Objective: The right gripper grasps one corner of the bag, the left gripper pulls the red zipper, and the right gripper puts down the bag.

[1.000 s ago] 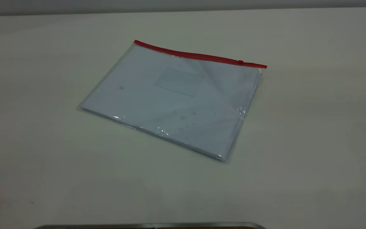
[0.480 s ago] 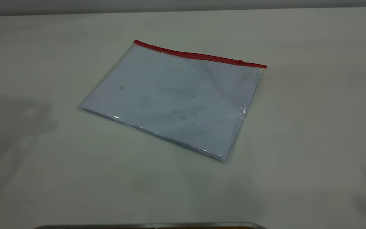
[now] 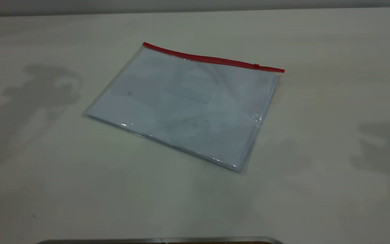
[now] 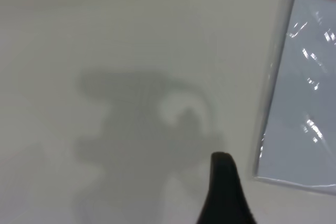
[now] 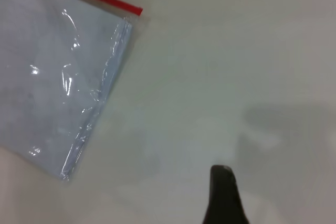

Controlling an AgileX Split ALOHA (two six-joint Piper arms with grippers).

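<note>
I see the bag (image 3: 185,108) lying flat on the pale table (image 3: 333,51), roughly at the middle of the surface and turned at a slant to its edges. It is a clear, glossy document pouch with pale sheets inside and a faint rectangular label patch (image 3: 190,88) on its upper face. The red zipper (image 3: 212,59) runs along the long edge nearest the table's far edge, and its small slider tab (image 3: 256,65) sits close to the zipper's right end.

Neither arm shows in the exterior view; I only see their grey shadows on the tabletop, one toward the table's left edge and one toward its right edge, both apart from the bag.

On my left wrist camera a single dark fingertip of the left gripper (image 4: 227,192) hangs over bare table just beside the bag's short left edge, not touching it. On my right wrist camera one dark fingertip of the right gripper (image 5: 224,196) hangs over bare table well off the bag's right side, closer to the bag's near corner than to the one where the zipper ends. With one finger visible on each, I cannot tell whether either gripper is spread or closed; neither holds anything.
</note>
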